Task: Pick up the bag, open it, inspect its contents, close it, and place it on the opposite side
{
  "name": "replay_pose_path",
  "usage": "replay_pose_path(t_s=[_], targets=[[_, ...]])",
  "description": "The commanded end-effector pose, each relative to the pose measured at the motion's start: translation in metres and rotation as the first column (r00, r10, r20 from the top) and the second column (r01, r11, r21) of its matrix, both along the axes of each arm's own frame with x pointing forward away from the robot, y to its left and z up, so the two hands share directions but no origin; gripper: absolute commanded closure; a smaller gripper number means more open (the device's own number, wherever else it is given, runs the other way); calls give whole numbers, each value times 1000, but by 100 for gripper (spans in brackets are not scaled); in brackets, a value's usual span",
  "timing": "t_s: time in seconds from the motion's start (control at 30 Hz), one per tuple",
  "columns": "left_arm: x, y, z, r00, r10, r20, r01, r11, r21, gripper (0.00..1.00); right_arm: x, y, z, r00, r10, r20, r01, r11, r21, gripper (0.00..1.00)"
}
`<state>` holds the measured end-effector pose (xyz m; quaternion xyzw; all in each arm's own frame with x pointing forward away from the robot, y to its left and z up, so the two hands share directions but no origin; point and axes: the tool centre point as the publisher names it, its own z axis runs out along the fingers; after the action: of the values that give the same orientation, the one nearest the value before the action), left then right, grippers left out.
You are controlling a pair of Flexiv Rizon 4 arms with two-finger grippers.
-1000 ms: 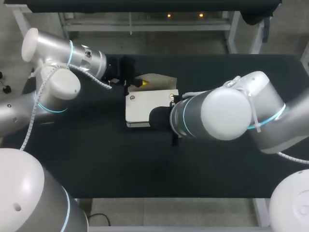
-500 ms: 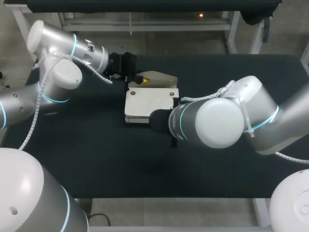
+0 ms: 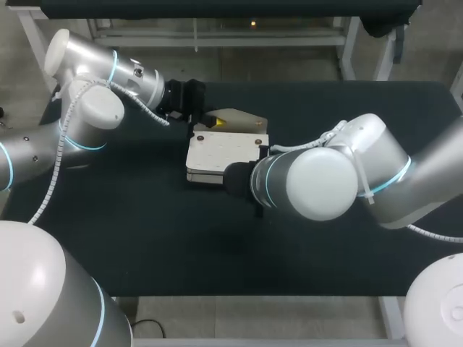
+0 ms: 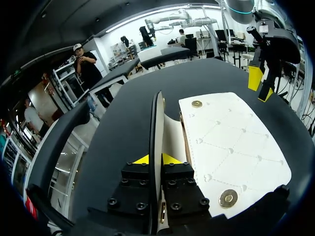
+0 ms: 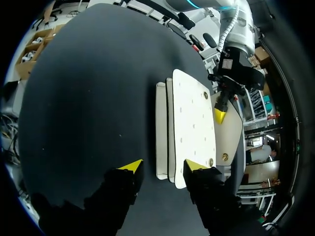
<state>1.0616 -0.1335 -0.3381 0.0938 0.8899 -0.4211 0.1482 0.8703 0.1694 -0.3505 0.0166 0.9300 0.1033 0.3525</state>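
The white quilted bag lies flat on the black table, its flap open. My left gripper is at the bag's far-left edge, shut on a thin beige panel that stands up between its yellow tips. In the head view the left gripper shows at the bag's back corner. My right gripper is open at the bag's right end, whose edge lies between the fingers without touching them. In the head view the right arm hides its own gripper.
Bare black tabletop extends in front of the bag and to both sides. The table's back edge runs just behind the left gripper.
My right gripper has opened at the bag's right end. The bag has shifted slightly toward the back, and the left arm has drawn back a little with its grip kept.
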Motion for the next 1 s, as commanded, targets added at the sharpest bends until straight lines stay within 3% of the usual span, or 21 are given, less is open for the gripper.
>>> replay_pose_path(t_s=[0.03, 1.0], targets=[[-1, 1, -2, 1000, -8, 4, 8, 1000, -6, 100, 2, -2, -8, 996, -12, 92, 10, 1000, 22, 51], [-13, 3, -1, 999, -30, 10, 30, 999, 12, 100, 34, -5, -22, 990, -71, 123, 72, 997, -5, 54]])
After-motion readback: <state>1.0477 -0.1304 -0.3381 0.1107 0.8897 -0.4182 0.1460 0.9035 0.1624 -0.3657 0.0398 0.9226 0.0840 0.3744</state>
